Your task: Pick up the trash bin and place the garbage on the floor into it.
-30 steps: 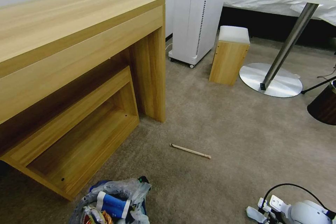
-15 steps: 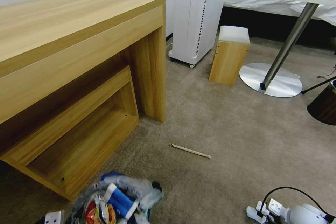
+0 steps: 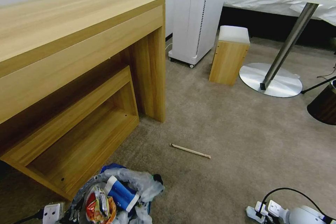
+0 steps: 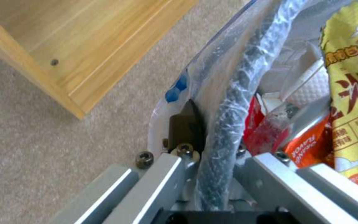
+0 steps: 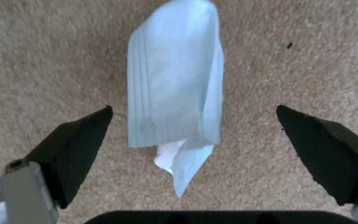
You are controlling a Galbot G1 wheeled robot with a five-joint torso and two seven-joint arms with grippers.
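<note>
Head view: the bin sits at the near left edge of the floor, its bagged mouth tipped up and toward the right, packed with a blue-white carton and red and orange wrappers. It lies just in front of the near corner of the low shelf under the desk. A thin stick lies alone on the carpet to the right of the bin and farther off, its long axis running left to right, the right end slightly nearer. Open carpet spreads round the stick on all sides; a stool, a round table base and a white tower unit stand well beyond. The right pincer shows at the near right edge.

Left wrist view: the left pincer is pressed together on the bin's dark rim, bag film wrapped over it, one finger outside the bin and one inside. A yellow packet and red wrappers crowd the inside. The shelf's corner stands close beside the bin, carpet between them.

Right wrist view: the right pincer hangs spread wide above a pale blue folded mask lying flat on the carpet. The mask's long axis runs away from the pincer, between the two dark pads, touching neither.
</note>
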